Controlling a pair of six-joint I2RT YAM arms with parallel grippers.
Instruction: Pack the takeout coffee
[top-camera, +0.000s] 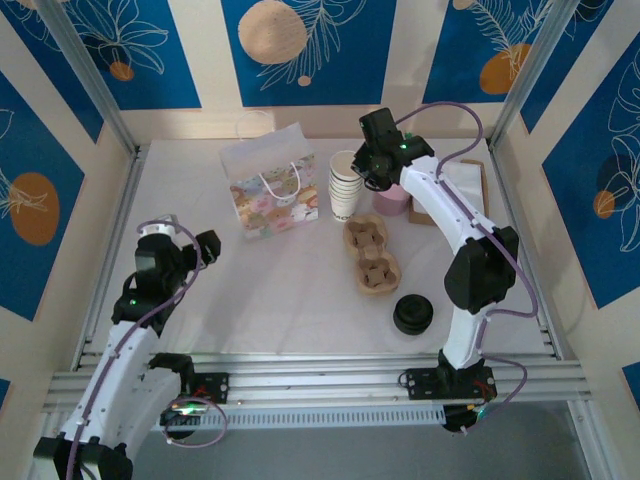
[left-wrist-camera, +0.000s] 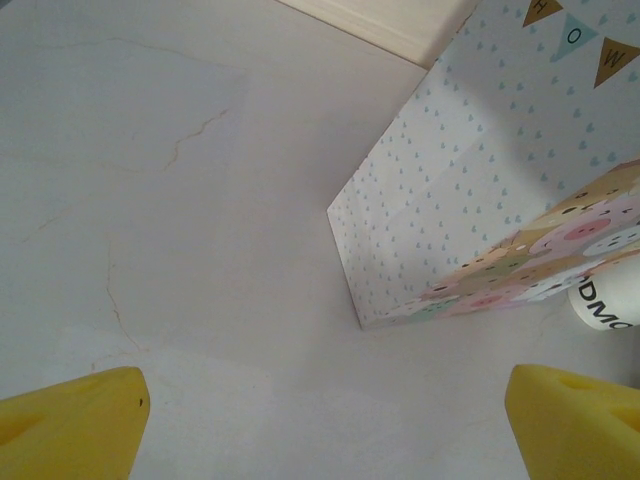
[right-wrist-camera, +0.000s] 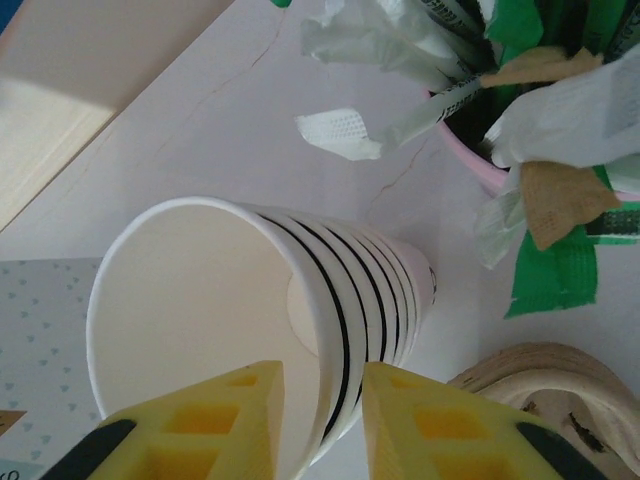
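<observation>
My right fingers (right-wrist-camera: 200, 430) and left fingers (left-wrist-camera: 70, 420) are yellow. The cup stack (right-wrist-camera: 200, 290) is cream. The gift bag (left-wrist-camera: 470, 180) is white, speckled with tiny blue marks above pastel cartoon faces. The pot (right-wrist-camera: 485, 170) is pink, its packets (right-wrist-camera: 550, 270) green and white.

In the top view the right gripper (top-camera: 366, 172) hides its own fingertips over the stack of cups (top-camera: 346, 190). The right arm (top-camera: 455, 215) covers much of the pink holder (top-camera: 392, 203) beside that stack.
</observation>
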